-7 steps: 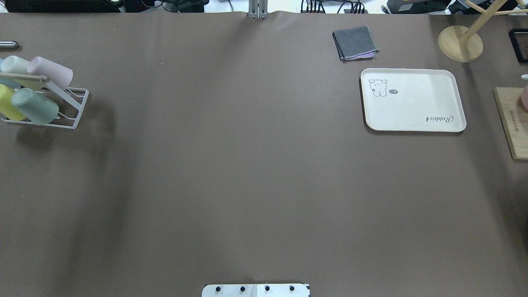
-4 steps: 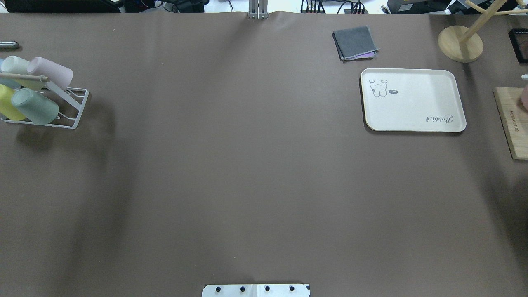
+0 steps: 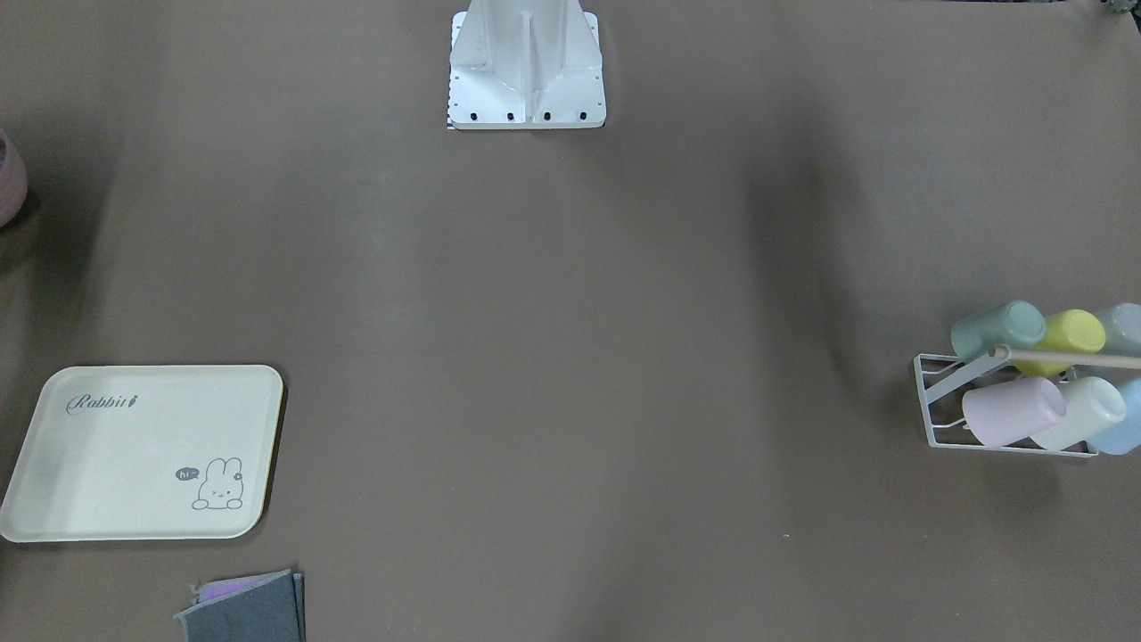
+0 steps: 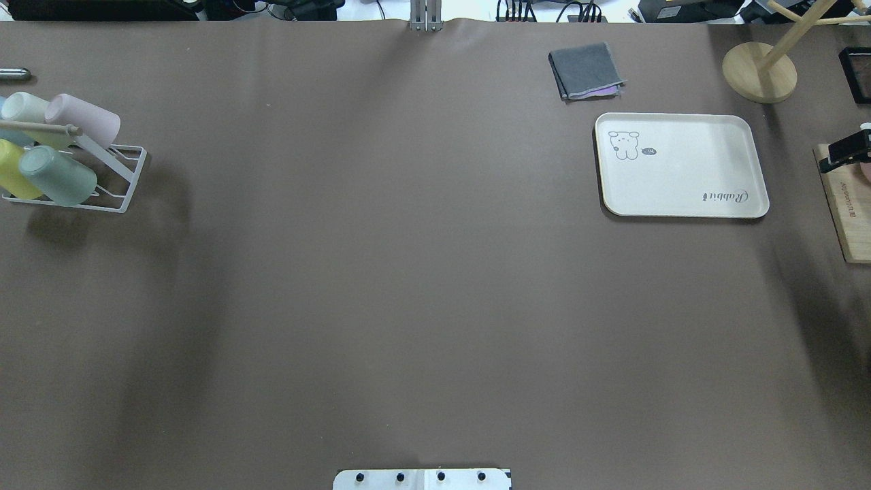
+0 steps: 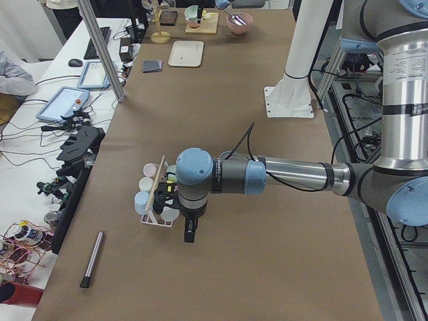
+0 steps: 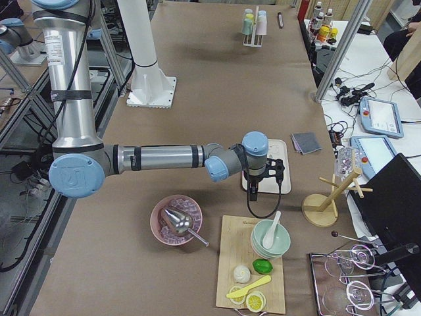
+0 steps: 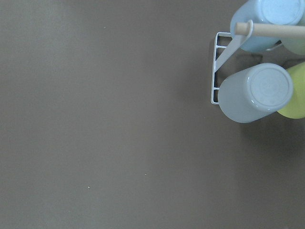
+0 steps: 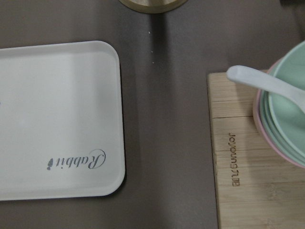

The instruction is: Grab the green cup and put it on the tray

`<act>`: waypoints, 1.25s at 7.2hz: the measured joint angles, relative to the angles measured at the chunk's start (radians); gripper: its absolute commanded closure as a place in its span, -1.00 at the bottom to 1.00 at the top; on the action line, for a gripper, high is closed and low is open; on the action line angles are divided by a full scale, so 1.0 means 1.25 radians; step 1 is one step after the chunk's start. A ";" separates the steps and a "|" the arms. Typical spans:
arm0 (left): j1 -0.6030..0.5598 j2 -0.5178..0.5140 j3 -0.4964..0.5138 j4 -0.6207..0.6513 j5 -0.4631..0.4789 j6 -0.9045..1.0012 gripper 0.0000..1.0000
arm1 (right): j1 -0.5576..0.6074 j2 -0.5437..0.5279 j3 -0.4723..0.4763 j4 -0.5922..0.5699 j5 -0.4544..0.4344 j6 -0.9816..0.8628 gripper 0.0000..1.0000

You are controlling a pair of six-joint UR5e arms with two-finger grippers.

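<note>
The sage-green cup lies tilted on a white wire rack at the table's far left, next to a yellow-green cup; the front view shows the green cup too. The cream Rabbit tray lies flat at the right with nothing on it, and also shows as the tray in the right wrist view. My left gripper hangs just beside the rack; I cannot tell whether it is open or shut. My right gripper hovers by the tray's edge, its jaws unreadable.
Pink, whitish and pale blue cups share the rack. A folded grey cloth and a wooden stand sit behind the tray. Right of it lies a wooden board with stacked bowls. The robot base stands at the middle of the table's near edge.
A dark part of the right arm has come into the overhead view at the right edge, over the wooden board. Cups, rack and tray have not moved.
</note>
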 measured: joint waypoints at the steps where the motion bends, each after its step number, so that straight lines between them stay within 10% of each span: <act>1: 0.000 -0.001 -0.015 -0.001 0.001 0.004 -0.95 | -0.012 0.022 -0.052 0.040 -0.002 0.005 -1.00; 5: 0.009 -0.026 -0.073 -0.017 0.021 0.246 -0.95 | -0.057 0.095 -0.169 0.080 -0.001 0.007 -1.00; 9: 0.115 -0.033 -0.112 -0.241 0.192 0.541 -0.95 | -0.081 0.140 -0.234 0.085 -0.002 0.007 -0.71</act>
